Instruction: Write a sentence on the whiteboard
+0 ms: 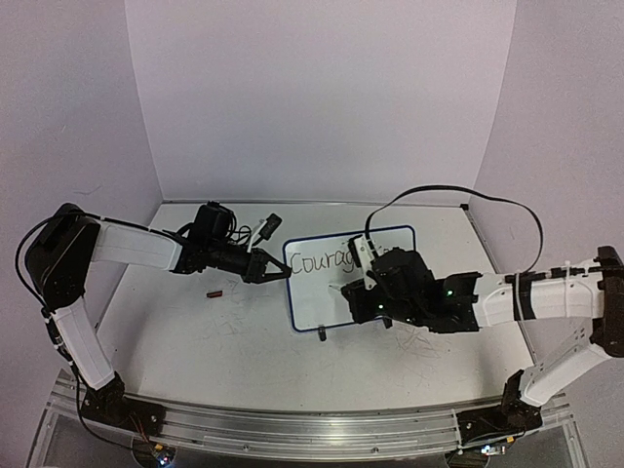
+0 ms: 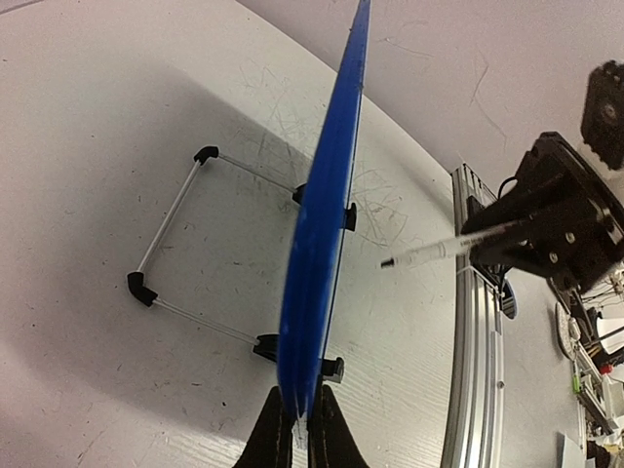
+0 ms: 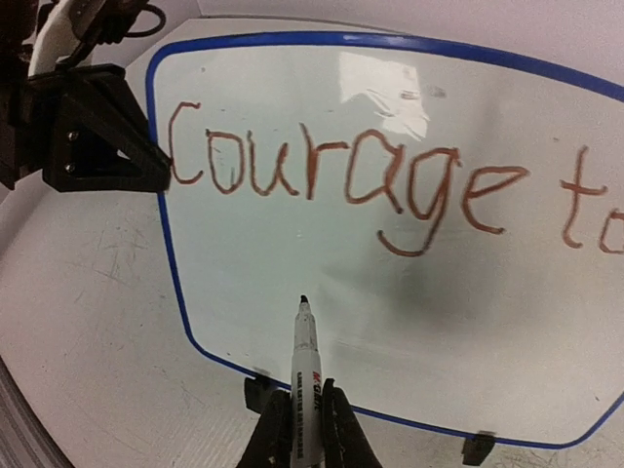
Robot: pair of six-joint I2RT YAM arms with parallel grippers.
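the left gripper (image 2: 300,427) clamps the small blue-framed whiteboard (image 2: 318,244) by its edge; the right gripper (image 3: 304,414) pinches a slim white marker (image 3: 306,356), tip just below the reddish handwritten words (image 3: 341,180), maybe touching.

Left arm (image 1: 136,244) stretches right, right arm (image 1: 546,292) reaches left, nearly meeting in the middle. Left gripper (image 2: 304,414) and right gripper (image 3: 305,414) both pinched tight.
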